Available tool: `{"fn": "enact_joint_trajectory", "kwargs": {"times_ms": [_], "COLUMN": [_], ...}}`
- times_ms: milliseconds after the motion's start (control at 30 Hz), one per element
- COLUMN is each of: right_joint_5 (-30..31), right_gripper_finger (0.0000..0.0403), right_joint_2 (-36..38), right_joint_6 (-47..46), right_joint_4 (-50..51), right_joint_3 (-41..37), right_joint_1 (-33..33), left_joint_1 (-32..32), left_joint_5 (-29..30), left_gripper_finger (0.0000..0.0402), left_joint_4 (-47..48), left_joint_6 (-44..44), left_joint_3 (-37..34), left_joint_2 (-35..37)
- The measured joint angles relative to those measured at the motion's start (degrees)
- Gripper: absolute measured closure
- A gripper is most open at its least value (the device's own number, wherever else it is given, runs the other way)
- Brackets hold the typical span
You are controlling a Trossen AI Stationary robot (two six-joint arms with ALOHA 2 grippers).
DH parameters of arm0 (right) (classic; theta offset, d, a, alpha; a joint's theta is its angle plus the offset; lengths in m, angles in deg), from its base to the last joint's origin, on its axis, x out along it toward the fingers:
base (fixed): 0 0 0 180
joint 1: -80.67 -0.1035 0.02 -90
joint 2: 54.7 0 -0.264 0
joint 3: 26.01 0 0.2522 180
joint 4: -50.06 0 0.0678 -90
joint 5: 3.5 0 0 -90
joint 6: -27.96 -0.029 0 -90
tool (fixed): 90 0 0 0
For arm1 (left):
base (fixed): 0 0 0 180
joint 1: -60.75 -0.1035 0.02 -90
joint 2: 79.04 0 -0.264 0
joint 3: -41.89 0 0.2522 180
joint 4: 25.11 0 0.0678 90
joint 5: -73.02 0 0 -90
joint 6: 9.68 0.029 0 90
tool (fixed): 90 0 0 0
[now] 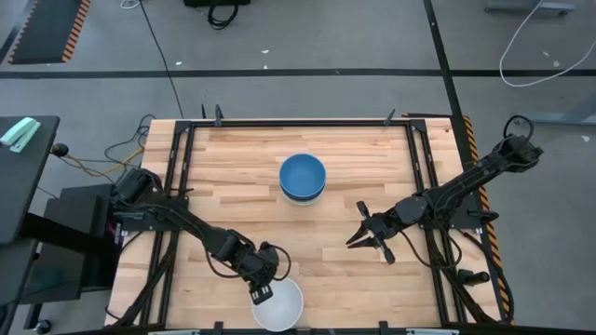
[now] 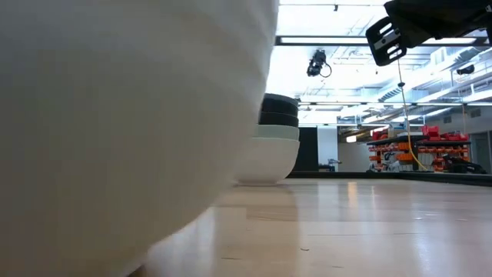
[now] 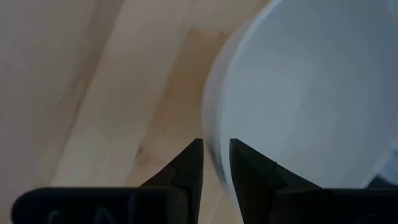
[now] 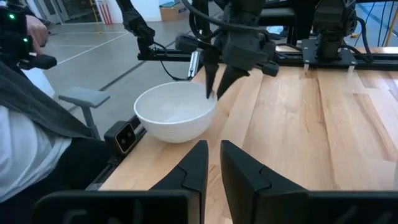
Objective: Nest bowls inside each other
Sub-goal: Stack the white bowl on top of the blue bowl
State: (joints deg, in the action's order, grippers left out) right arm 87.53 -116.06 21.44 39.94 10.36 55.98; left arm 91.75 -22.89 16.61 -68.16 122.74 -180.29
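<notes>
A white bowl (image 1: 279,305) (image 4: 174,112) stands on its base at the table's near edge and fills the left of the low view (image 2: 115,115). My left gripper (image 1: 262,295) (image 3: 216,162) points steeply down at its left rim. It is open, one finger inside the bowl and one outside. At mid-table a stack of bowls (image 1: 303,177) (image 2: 269,142) stands nested: white at the bottom, then mint green, then black, with blue innermost. My right gripper (image 1: 354,244) (image 4: 213,168) hovers right of centre, slightly open with nothing between its fingers. My left gripper stands astride the white bowl's rim (image 3: 210,134), coming from above and slanting toward the near edge. Whether either finger touches the rim, I cannot tell. The bowl rests on the table.
A black frame (image 1: 298,122) runs along the table's edges. Bare wood lies between the stack and the white bowl. A person in dark and white clothing (image 4: 25,130) sits just beyond the near edge beside the white bowl.
</notes>
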Motion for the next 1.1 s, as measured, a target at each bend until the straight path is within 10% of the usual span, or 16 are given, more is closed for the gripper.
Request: {"fn": "enact_joint_trajectory", "kwargs": {"times_ms": [1100], "right_joint_5": [0.0], "right_gripper_finger": [0.0352], "right_joint_2": [-0.6], "right_joint_6": [-0.4], "right_joint_4": [0.7], "right_joint_3": [0.0], "right_joint_1": [0.0], "left_joint_1": [-7.9], "left_joint_5": [4.0], "left_gripper_finger": [0.0372], "left_joint_4": [8.7], "left_joint_6": [12.6], "left_joint_3": [0.1], "left_joint_2": [-2.9]}}
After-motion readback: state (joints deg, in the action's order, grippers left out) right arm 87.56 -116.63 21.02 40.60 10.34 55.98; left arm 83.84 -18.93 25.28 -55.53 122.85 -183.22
